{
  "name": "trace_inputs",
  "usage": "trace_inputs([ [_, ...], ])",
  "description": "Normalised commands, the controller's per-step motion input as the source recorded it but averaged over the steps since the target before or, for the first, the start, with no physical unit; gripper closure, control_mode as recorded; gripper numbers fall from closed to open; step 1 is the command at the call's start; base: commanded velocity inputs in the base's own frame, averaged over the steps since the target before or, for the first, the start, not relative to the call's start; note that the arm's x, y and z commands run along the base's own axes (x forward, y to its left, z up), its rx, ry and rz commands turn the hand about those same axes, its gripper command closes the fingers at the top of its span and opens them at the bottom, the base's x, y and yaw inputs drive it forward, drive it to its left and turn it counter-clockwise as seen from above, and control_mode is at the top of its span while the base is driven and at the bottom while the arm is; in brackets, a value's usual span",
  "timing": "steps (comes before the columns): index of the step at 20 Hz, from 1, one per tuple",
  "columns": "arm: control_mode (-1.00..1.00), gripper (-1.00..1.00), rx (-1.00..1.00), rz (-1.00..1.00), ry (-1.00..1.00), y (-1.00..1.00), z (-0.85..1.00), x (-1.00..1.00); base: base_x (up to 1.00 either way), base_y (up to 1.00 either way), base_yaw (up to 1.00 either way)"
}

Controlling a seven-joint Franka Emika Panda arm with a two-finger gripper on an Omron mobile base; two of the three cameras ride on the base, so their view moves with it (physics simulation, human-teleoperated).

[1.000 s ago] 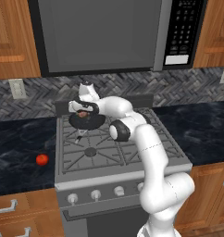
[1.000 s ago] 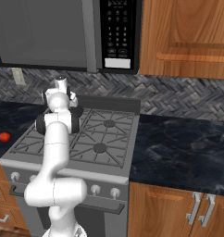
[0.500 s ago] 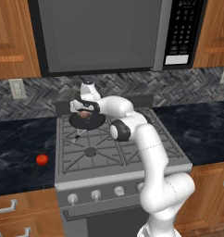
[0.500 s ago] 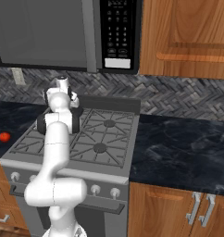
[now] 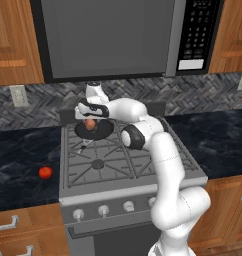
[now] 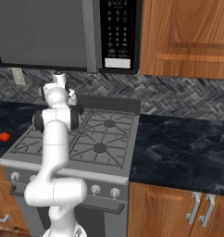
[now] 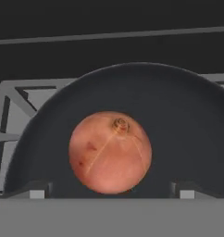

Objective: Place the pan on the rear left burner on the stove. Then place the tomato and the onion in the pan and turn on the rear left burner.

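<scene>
Two round things catch the eye: the onion (image 7: 110, 152) sitting in the pan (image 5: 94, 129), and the tomato (image 5: 45, 172) alone on the dark marbled counter (image 5: 23, 160) left of the stove (image 5: 118, 165), well apart from the pan. The pan rests on the grate over the rear left burner, up against the dark back rail. It is shallow, round and matte black, and its short handle (image 5: 83, 146) runs from the rim toward the front of the stove, angled a little to the left, ending in a pale tip.

From the hand camera the onion is a smooth orange-pink ball with faint lighter streaks and a small ringed stem mark turned upward. It lies on the pan's floor with bare pan showing on either side.

The gripper (image 7: 110, 190) hangs just above the pan, pointing down at it. Its two finger tips (image 7: 37, 190) stand wide apart on either side of the onion, and neither one touches it.

Grey cast-iron grates criss-cross the stainless top, with round silver knobs (image 5: 104, 210) along the front.
</scene>
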Motion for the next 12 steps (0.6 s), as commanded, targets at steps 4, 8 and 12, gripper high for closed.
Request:
trace_inputs([
  [4,-1.00,-1.00,0.00,0.00,0.00,0.00,0.21,-0.36,0.00,0.00,0.00],
  [8,-1.00,-1.00,0.00,0.00,0.00,0.00,0.12,-0.53,0.00,0.00,0.00],
  [12,-1.00,-1.00,0.00,0.00,0.00,0.00,0.01,-0.50,0.00,0.00,0.00],
])
